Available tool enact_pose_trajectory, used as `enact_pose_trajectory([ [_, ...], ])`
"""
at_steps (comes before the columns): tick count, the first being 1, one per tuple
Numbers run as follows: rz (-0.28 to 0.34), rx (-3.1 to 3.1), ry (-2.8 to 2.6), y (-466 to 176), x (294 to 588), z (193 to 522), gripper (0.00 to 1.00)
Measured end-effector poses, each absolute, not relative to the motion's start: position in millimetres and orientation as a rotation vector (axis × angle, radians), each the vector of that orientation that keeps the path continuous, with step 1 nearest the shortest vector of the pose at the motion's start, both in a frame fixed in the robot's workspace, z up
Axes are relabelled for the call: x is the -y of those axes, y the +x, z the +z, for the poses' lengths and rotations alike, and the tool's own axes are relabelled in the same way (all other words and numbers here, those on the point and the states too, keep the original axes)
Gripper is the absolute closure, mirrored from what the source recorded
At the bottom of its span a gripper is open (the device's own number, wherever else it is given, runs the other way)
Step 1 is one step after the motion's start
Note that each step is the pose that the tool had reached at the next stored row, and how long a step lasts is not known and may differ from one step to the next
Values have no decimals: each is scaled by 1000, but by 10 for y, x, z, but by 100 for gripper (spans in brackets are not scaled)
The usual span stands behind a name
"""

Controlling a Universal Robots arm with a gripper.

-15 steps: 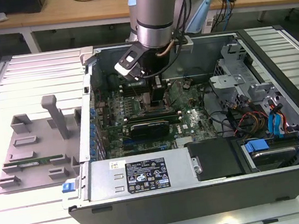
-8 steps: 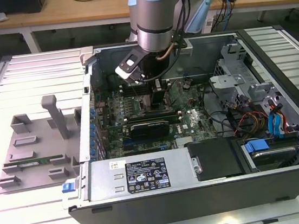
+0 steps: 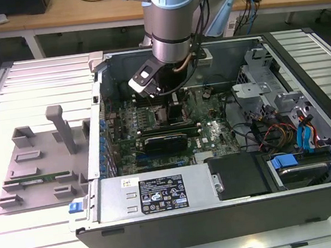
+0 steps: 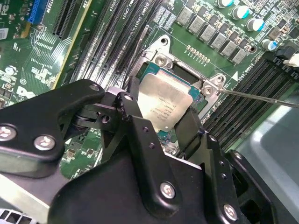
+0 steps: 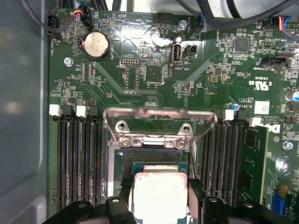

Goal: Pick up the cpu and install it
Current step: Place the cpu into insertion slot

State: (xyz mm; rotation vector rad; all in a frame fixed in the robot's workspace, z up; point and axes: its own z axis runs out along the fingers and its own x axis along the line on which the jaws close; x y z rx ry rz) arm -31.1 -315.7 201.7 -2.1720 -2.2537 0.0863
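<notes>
In the exterior view, the arm (image 3: pixel 172 32) reaches into the open computer case (image 3: pixel 235 200) at upper centre, and its wrist covers the parts beneath it. In both wrist views the gripper's black body hides one edge of the cpu (image 4: pixel 166 105) (image 5: pixel 160 193). The cpu is a small square chip with a silver-grey top plate and faint print. It sits slightly tilted over the open socket (image 5: pixel 149 161) on the motherboard (image 5: pixel 154 84), with the metal bracket (image 5: pixel 159 123) raised. The gripper (image 4: pixel 161 119) has its jaws narrowed to the chip's width, and the fingers (image 4: pixel 133 112) press opposite edges.

Grey-blue arm (image 3: pixel 174 35), black jaws, silver screws (image 4: pixel 167 189)
</notes>
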Motion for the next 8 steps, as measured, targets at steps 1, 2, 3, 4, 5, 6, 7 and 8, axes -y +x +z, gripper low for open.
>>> enact_pose_trajectory([
  [1, 86, 2254, -2172, -311, 3155, 1998, 45],
  [2, 88, 2253, -2172, -310, 3153, 1975, 45],
  [3, 90, 2253, -2173, -311, 3153, 1960, 45],
  [4, 89, 2253, -2173, -311, 3151, 1944, 45],
  [5, 89, 2253, -2173, -311, 3148, 1943, 45],
  [6, 90, 2253, -2174, -310, 3148, 1949, 45],
  [7, 88, 2253, -2173, -310, 3147, 1954, 45],
  [8, 87, 2252, -2173, -303, 3144, 1954, 45],
])
